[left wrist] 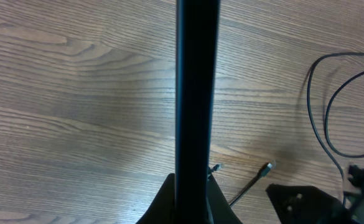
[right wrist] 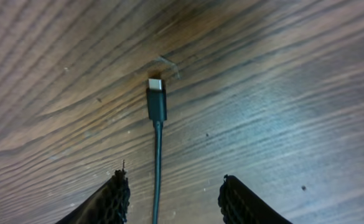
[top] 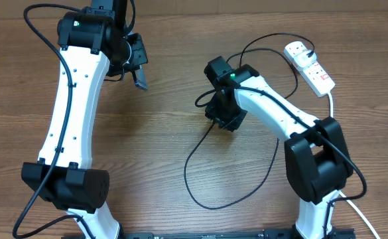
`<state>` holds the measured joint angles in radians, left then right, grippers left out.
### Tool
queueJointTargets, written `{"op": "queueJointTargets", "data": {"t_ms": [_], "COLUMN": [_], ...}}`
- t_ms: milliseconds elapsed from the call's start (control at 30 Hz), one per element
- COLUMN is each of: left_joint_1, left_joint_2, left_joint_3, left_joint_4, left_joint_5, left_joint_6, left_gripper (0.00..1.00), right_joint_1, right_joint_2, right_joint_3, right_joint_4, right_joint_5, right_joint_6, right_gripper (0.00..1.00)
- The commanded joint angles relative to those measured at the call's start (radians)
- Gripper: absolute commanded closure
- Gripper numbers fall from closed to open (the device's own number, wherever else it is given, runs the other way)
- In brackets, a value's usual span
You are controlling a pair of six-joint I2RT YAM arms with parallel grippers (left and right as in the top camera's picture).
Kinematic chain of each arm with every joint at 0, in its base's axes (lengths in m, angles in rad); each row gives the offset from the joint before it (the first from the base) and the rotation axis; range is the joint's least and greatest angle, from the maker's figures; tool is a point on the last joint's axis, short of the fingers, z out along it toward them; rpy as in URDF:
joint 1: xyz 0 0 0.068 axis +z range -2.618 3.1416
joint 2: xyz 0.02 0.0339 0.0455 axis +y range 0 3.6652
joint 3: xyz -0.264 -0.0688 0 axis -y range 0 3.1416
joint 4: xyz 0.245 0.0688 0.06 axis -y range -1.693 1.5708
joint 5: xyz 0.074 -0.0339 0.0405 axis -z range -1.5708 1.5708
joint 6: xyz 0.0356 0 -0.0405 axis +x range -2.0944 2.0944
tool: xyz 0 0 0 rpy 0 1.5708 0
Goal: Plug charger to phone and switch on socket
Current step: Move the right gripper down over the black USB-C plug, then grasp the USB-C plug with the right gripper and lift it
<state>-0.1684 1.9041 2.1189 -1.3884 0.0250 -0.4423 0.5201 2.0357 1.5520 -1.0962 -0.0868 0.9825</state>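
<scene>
Grips the phone [left wrist: 197, 93] in the left gripper [top: 138, 68], jaws closed on it, left of centre toward the far side of the table [top: 154, 153]. Shows only its dark thin edge, with the screen hidden. Holds the right gripper [right wrist: 172, 200] low at mid-table, fingers [right wrist: 114, 199] spread wide either side of the charger [right wrist: 157, 155], apart from it. Shows the connector tip [right wrist: 156, 98] lying flat on the wood just ahead of the fingertips. Hides part of the cable's loops under the right arm [top: 280, 113] overhead. Places the socket [top: 310, 65] far right. Cannot make out its switch position or the black plug. Loses the white cord [top: 331, 99] behind that arm.
</scene>
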Motion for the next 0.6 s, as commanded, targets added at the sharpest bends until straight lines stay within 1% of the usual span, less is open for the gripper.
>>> {"op": "queueJointTargets", "data": {"t_ms": [0, 133, 233, 300, 367, 567], "left_joint_1": [-0.002, -0.002, -0.002, -0.002, -0.002, -0.002], "left_joint_2": [-0.015, -0.015, -0.015, -0.015, -0.015, -0.015], "left_joint_3": [0.009, 0.009, 0.009, 0.009, 0.009, 0.009], "left_joint_4": [0.005, 0.004, -0.004, -0.003, -0.003, -0.003], "left_joint_5": [-0.006, -0.006, -0.006, -0.006, -0.006, -0.006], "left_joint_6": [-0.011, -0.011, -0.011, -0.011, -0.011, -0.011], "left_gripper": [0.96, 0.96, 0.96, 0.96, 0.96, 0.96], "right_joint_1": [0.025, 0.056, 0.058, 0.058, 0.058, 0.058], "right_joint_2": [0.040, 0.065, 0.067, 0.067, 0.069, 0.071], "right_joint_3": [0.005, 0.005, 0.005, 0.005, 0.005, 0.004], "right_joint_4": [0.011, 0.026, 0.039, 0.048, 0.043, 0.056], "right_joint_5": [0.015, 0.038, 0.047, 0.059, 0.089, 0.124], "right_joint_6": [0.009, 0.016, 0.024, 0.025, 0.044, 0.043], "right_gripper": [0.56, 0.57, 0.57, 0.60, 0.60, 0.61]}}
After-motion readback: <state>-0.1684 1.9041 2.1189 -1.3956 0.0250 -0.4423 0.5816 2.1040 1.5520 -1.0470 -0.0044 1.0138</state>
